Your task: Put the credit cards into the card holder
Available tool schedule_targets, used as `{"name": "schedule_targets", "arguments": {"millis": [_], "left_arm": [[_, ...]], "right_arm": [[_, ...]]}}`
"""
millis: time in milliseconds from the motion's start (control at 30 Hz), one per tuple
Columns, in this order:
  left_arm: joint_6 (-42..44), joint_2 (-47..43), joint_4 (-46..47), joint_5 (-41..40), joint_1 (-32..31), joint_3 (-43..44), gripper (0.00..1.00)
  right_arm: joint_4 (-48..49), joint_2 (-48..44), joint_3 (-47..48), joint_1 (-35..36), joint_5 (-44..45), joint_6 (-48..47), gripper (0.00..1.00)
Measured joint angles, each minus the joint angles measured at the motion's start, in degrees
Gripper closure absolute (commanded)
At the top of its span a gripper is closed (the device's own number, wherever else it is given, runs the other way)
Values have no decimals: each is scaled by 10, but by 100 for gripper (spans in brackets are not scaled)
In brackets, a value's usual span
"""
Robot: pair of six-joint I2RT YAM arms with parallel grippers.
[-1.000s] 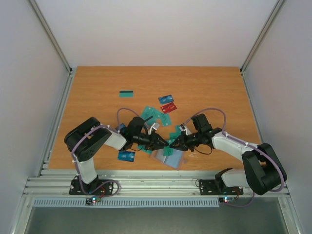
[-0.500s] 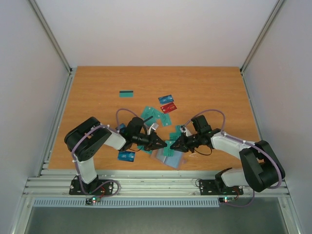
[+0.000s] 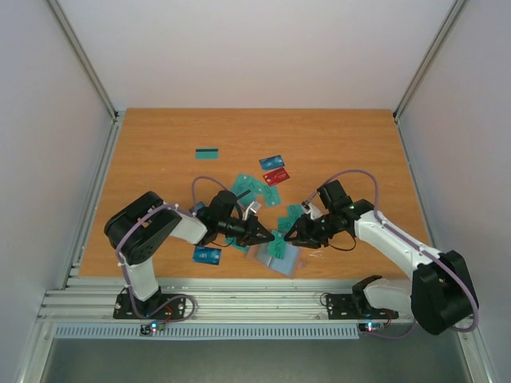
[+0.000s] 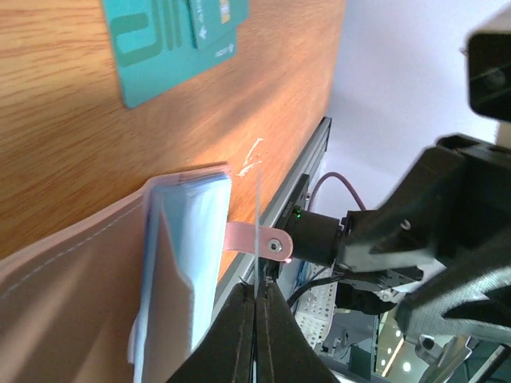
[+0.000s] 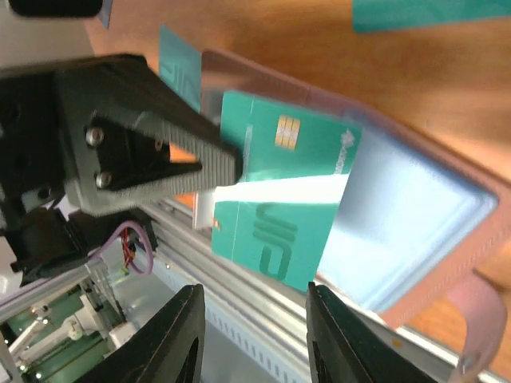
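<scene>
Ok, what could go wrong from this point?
The green card is held up over the card holder, and the right gripper is open, so the card may drop. The left gripper is shut on the green card; if that slips, the card could land outside the pocket.

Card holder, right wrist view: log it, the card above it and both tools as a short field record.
card holder: lying open, pale clear pockets facing up
teal card: chip side up, held above the holder by the left tool; not pocketed
left tool: shut, pinching the teal card
right tool: open, empty, not touching the card
</scene>
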Motion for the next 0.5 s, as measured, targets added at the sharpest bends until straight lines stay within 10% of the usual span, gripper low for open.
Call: {"name": "schedule_targets", "arguments": {"millis": [500], "left_arm": [[166,-73,-291,-38,2,87,100]], "right_arm": [[-102,-102,-95,33,-5,10,75]]}}
